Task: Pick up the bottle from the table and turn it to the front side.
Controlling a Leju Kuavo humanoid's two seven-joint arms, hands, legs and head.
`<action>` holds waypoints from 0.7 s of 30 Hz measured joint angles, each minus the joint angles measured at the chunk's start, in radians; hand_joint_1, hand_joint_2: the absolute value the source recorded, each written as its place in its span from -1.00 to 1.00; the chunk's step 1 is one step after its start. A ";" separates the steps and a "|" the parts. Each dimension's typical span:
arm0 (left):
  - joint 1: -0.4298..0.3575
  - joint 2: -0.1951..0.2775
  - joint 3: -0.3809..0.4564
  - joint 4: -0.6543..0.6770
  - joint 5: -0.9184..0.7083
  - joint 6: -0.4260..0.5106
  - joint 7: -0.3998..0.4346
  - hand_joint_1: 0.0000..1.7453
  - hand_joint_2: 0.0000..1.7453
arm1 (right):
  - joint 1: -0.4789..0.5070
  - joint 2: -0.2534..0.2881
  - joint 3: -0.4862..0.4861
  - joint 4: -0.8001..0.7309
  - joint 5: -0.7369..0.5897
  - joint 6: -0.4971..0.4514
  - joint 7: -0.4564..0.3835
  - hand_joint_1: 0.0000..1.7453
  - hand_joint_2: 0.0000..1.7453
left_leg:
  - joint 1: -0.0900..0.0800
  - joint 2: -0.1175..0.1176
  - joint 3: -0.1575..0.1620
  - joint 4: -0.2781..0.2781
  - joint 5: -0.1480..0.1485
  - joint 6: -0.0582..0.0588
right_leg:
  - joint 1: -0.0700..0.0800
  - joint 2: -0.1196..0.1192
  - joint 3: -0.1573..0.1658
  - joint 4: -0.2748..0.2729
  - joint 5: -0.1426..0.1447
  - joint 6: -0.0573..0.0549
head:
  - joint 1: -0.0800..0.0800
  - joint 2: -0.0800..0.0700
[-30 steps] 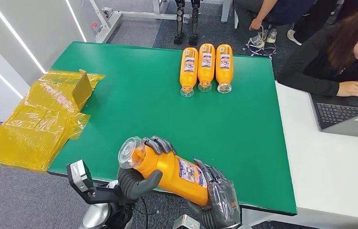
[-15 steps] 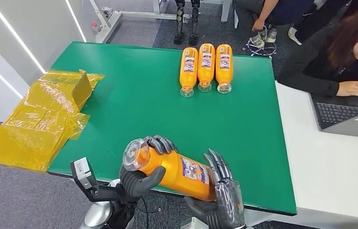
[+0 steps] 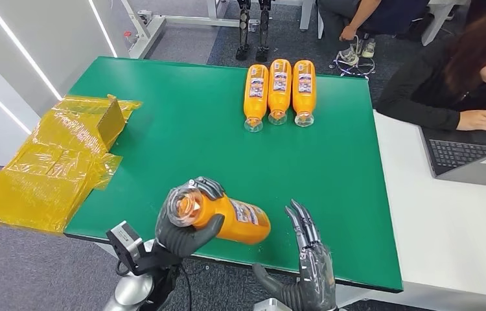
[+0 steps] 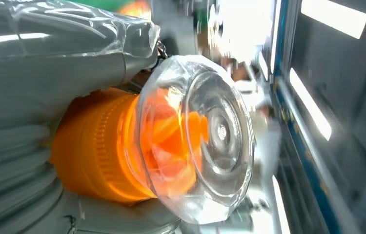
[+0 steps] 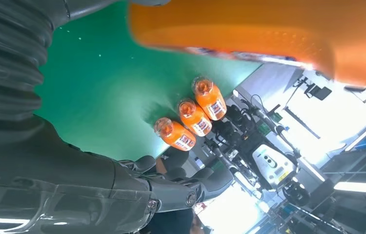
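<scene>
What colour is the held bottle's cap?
Clear, over an orange neck; the cap shows best in the left wrist view.

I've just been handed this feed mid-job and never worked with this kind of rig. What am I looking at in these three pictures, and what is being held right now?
It is a humanoid robot with two silver arms, each ending in a many-fingered robot hand. The wide picture is taken from its head, looking down at a green table. The other two come from cameras at its wrists, so they look turned.

The left robot hand grips an orange bottle near its clear cap, seen close up in the left wrist view. The right robot hand is open beside the bottle, fingers spread, not touching it.

Three more orange bottles lie side by side at the table's far edge. Yellow plastic wrap hangs off the left side. A person sits at a laptop on the right.
</scene>
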 joint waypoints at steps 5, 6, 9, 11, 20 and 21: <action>-0.022 0.018 0.032 0.018 -0.075 0.058 0.001 1.00 1.00 | 0.003 0.002 -0.004 0.001 -0.005 0.000 -0.005 -1.00 1.00 | 0.000 0.000 0.000 0.000 0.000 0.000 | 0.000 0.000 0.000 0.000 0.000 0.000 | 0.000 0.000; -0.029 0.023 0.044 0.023 -0.100 0.073 0.004 1.00 1.00 | 0.004 0.002 -0.006 0.002 -0.007 -0.001 -0.008 -1.00 1.00 | 0.000 0.000 0.000 0.000 0.000 0.000 | 0.000 0.000 0.000 0.000 0.000 0.000 | 0.000 0.000; -0.067 0.042 0.093 0.042 -0.180 0.097 0.017 1.00 1.00 | 0.006 0.003 -0.009 0.005 -0.024 -0.006 -0.022 -1.00 1.00 | 0.000 0.000 0.000 0.000 0.000 0.000 | 0.000 0.000 0.000 0.000 0.000 0.000 | 0.000 0.000; -0.105 0.057 0.124 0.058 -0.248 0.109 0.029 1.00 1.00 | 0.006 0.003 -0.011 0.011 -0.047 -0.009 -0.033 -1.00 1.00 | 0.000 0.000 0.000 0.000 0.001 -0.001 | 0.000 0.000 0.000 0.000 0.000 0.000 | 0.000 0.000; -0.315 0.131 0.215 0.208 -0.745 0.273 0.148 1.00 1.00 | -0.019 0.015 -0.009 0.053 -0.098 -0.001 -0.051 -1.00 1.00 | 0.000 0.000 0.000 0.000 0.002 -0.002 | 0.000 0.000 0.000 0.001 0.002 -0.002 | 0.000 0.000; -0.335 0.139 0.219 0.239 -0.803 0.295 0.162 1.00 1.00 | -0.022 0.016 -0.008 0.057 -0.101 0.002 -0.051 -1.00 1.00 | 0.000 0.000 0.000 0.000 0.002 -0.002 | 0.000 0.000 0.000 0.001 0.002 -0.002 | 0.000 0.000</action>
